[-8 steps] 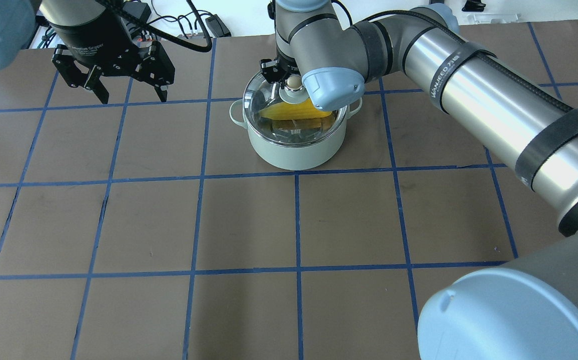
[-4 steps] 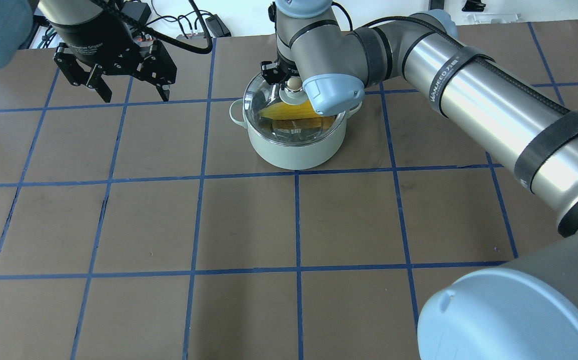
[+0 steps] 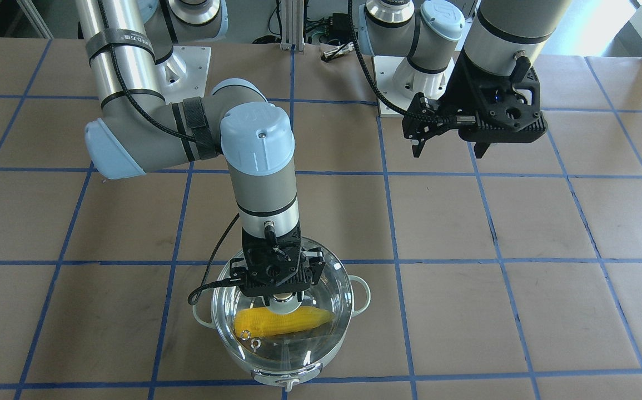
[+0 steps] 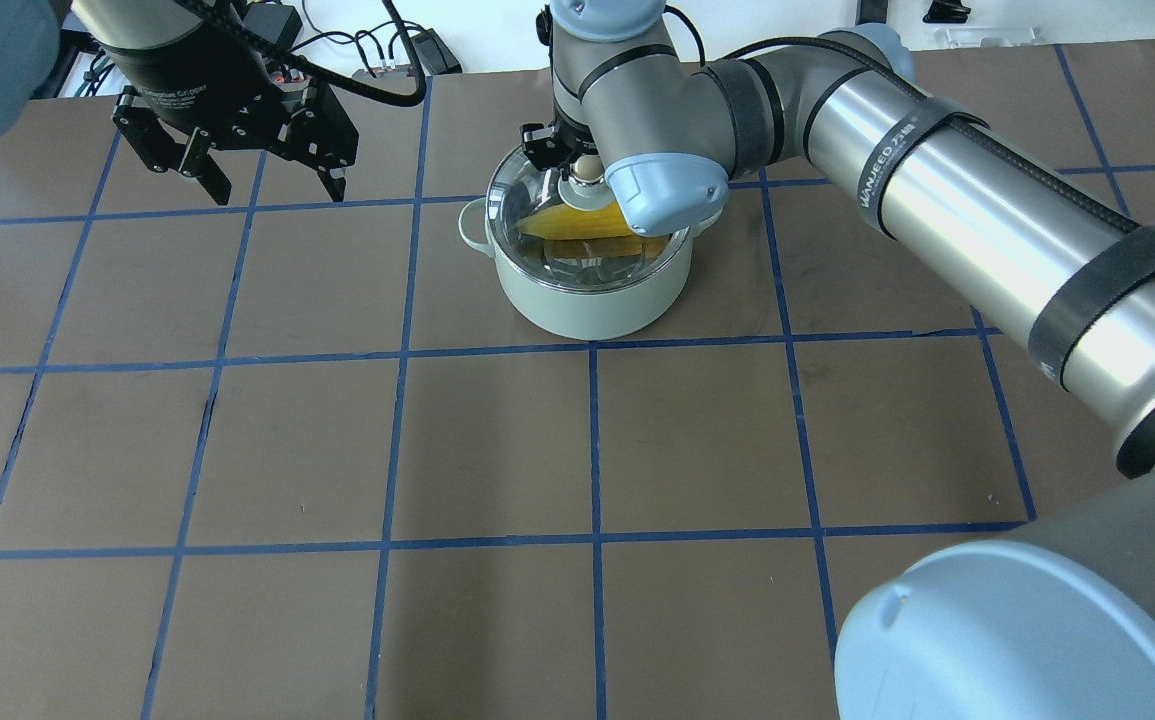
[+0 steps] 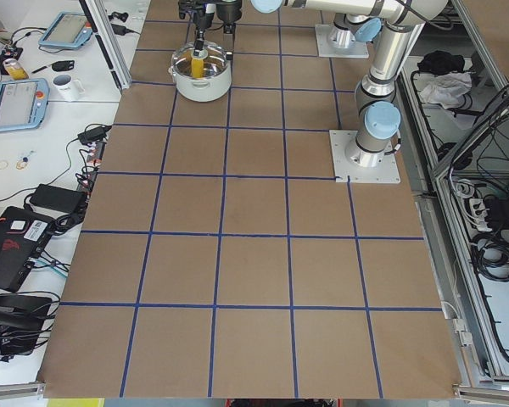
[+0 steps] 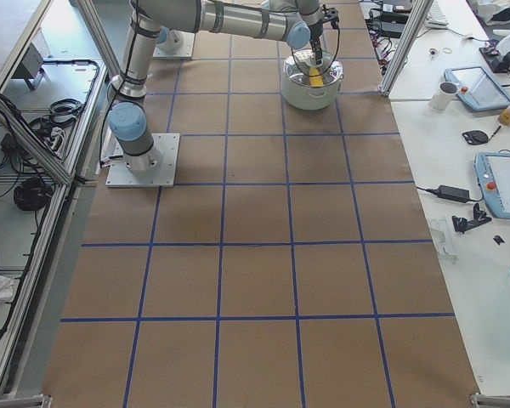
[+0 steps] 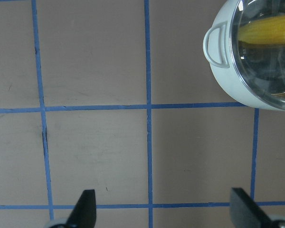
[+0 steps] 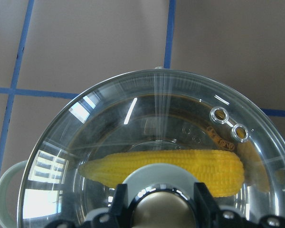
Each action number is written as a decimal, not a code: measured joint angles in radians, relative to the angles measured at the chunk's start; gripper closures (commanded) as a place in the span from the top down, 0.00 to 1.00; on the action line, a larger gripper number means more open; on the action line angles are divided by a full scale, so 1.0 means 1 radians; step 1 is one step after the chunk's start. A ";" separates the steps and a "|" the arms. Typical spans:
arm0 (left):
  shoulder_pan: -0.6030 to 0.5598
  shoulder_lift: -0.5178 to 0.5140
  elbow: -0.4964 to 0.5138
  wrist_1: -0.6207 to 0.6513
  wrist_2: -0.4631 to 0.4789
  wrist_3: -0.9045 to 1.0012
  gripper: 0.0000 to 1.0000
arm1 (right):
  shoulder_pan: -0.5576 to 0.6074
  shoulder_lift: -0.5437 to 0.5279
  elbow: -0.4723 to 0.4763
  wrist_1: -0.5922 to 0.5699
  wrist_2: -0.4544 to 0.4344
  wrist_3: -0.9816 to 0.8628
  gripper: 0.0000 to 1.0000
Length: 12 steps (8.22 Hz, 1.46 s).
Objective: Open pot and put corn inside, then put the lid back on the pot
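The pale grey-green pot (image 4: pixel 577 300) stands at the far middle of the table. The bright yellow corn (image 3: pixel 282 322) lies inside it, seen through the glass. The clear glass lid (image 3: pixel 329 289) rests on the pot's rim. My right gripper (image 3: pixel 282 297) points down at a tilt and is shut on the lid's beige knob (image 4: pixel 587 168). In the right wrist view its fingers (image 8: pixel 119 197) flank the knob above the corn (image 8: pixel 180 166). My left gripper (image 4: pixel 275 192) is open and empty, and hovers over the table left of the pot. The left wrist view shows the pot's side handle (image 7: pixel 216 47).
The brown table (image 4: pixel 497 450) carries a blue tape grid. Cables and a power brick (image 4: pixel 432 45) lie past its far edge. A side table with tablets and a mug (image 5: pixel 66 85) runs along the far edge. The right arm's forearm (image 4: pixel 987 230) spans the right half above the table.
My left gripper has drifted slightly. The right arm's wrist and elbow have shifted a little over the pot. The lid stays on the pot and the corn stays inside.
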 measured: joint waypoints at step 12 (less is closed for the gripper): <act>0.007 -0.004 -0.002 -0.001 -0.004 -0.005 1.00 | -0.199 -0.491 0.172 0.473 0.009 -0.042 1.00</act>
